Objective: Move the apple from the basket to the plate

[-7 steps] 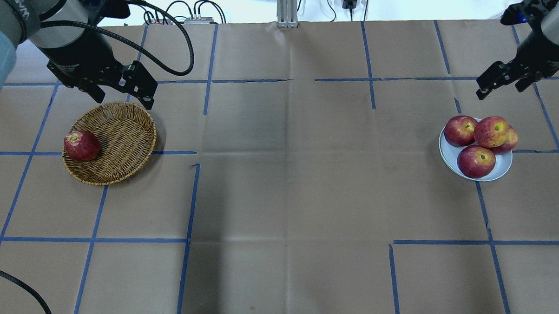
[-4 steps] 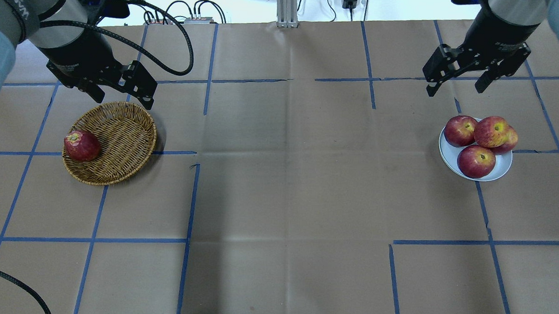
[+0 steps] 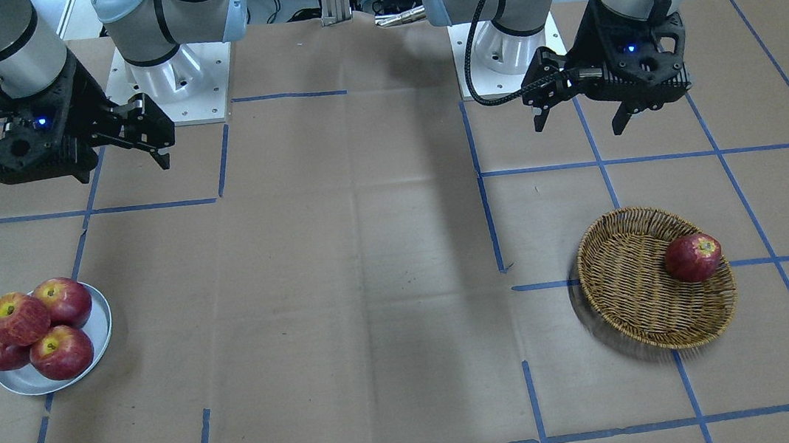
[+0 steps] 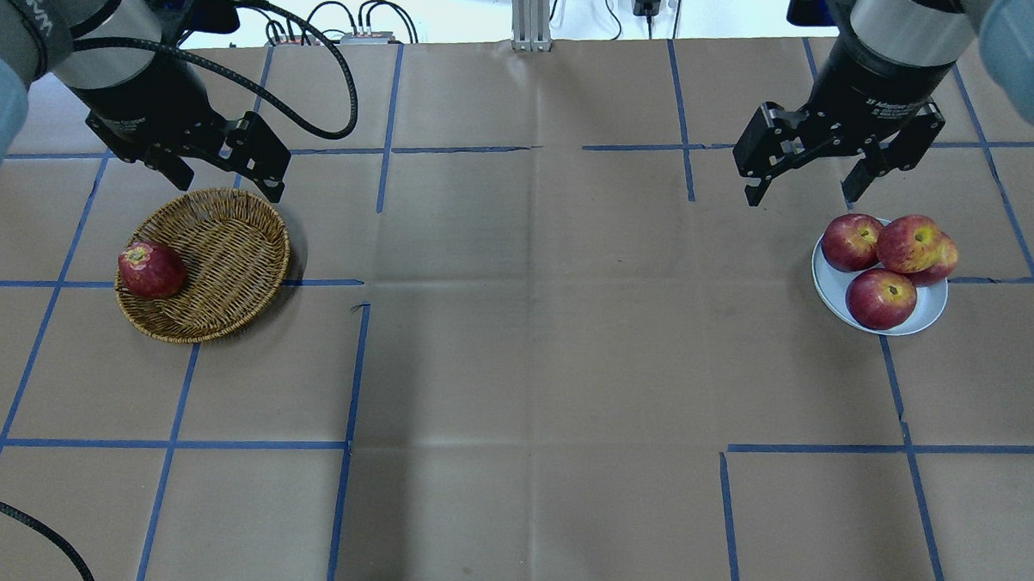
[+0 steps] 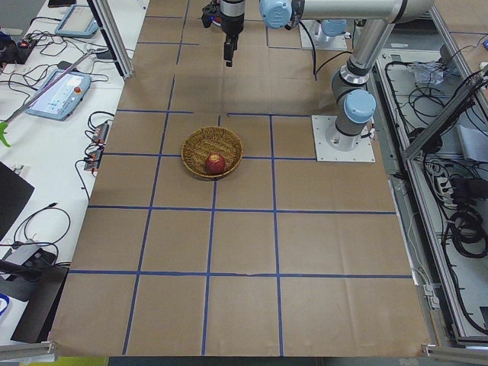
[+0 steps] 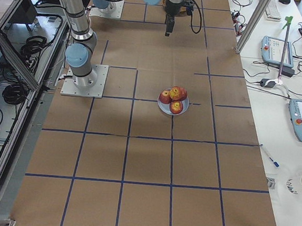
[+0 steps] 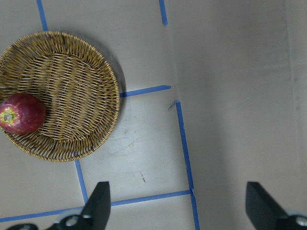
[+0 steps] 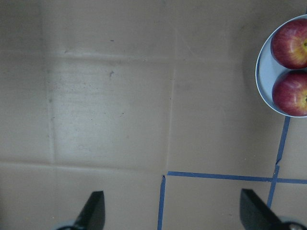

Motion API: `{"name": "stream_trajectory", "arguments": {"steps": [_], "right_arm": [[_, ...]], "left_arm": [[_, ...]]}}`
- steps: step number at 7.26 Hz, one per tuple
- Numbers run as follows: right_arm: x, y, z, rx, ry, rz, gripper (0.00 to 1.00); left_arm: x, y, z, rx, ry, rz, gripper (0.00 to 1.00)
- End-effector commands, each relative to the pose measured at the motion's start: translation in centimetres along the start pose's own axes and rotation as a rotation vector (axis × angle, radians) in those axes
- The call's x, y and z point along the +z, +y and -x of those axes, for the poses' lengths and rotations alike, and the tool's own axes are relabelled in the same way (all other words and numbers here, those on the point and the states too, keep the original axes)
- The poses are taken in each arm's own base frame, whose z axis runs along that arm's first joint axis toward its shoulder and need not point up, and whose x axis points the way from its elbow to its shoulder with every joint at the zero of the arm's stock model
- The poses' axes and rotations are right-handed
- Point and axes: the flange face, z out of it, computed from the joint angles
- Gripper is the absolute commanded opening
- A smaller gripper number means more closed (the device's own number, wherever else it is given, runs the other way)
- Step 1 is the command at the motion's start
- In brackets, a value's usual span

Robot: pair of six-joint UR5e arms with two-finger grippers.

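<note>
The apple (image 4: 910, 242), streaky pinkish-red with a broad yellow stem patch, lies on top of three darker apples on the pale plate (image 4: 829, 299). It also shows in the front view (image 3: 18, 318). The plate's edge shows at the right of the right wrist view (image 8: 264, 81). The wicker basket (image 4: 230, 250) at the left holds one darker red apple (image 4: 150, 270) against its left rim. My left gripper (image 4: 226, 181) hangs open and empty over the basket's far rim. My right gripper (image 4: 803, 190) is open and empty, raised just left of and beyond the plate.
Brown paper with blue tape lines (image 4: 351, 362) covers the table. The basket (image 7: 72, 91) and its dark apple (image 7: 21, 113) fill the upper left of the left wrist view. Cables and an aluminium post (image 4: 531, 16) stand past the far edge.
My right gripper has swung left from the table's far right corner to a spot beside the plate. The left arm, basket, plate and apples have not moved.
</note>
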Motion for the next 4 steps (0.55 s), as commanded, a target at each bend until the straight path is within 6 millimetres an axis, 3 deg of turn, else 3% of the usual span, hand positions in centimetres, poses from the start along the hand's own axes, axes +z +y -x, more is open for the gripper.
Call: {"name": "stream_trajectory", "arguments": {"steps": [1, 4], "right_arm": [[0.3, 1.0, 0.2, 0.009, 0.003, -0.011, 1.00], [-1.7, 0.6, 0.5, 0.109, -0.002, -0.047, 1.00]], "left_arm": [[0.1, 0.0, 0.0, 0.000, 0.000, 0.002, 0.99], [0.0, 0.0, 0.0, 0.000, 0.000, 0.000, 0.99]]}}
